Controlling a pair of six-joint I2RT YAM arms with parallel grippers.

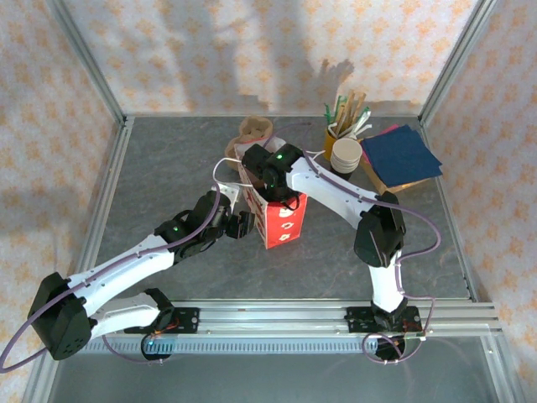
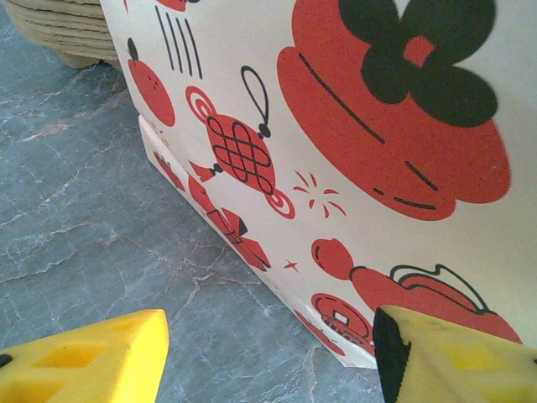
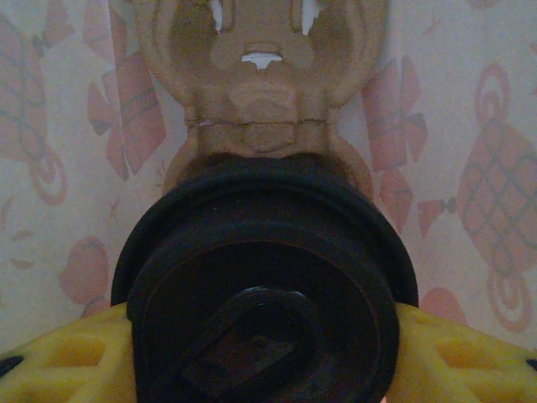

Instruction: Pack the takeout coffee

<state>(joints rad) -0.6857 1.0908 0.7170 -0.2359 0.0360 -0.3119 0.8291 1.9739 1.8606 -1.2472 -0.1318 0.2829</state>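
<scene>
Left side: the left gripper (image 1: 242, 225) sits well above the table (image 1: 168, 168), just beside the left face of the red-and-white paper bag (image 1: 282, 220). In the left wrist view its yellow fingers (image 2: 84, 363) stand well apart, with nothing clasped. The bag's lower corner (image 2: 352, 353) lies ahead of the gap, close to the right-hand finger; we cannot tell whether they touch.

Centre: the bag stands upright with its mouth open upward. The right gripper (image 1: 281, 198) reaches down into that mouth. In the right wrist view the takeout coffee (image 3: 264, 277) is inside the bag, its round black lid facing the camera. A yellow finger (image 3: 59, 361) presses in at each side of the lid, so we note the jaws closed on the cup. Past the lid a brown pulp cup carrier (image 3: 264, 92) lies between the bag's printed walls (image 3: 470, 126).

Right side: a stack of white cups (image 1: 346, 154), a yellow holder of stirrers (image 1: 346, 113) and blue napkins (image 1: 401, 154) stand well apart from the bag.
</scene>
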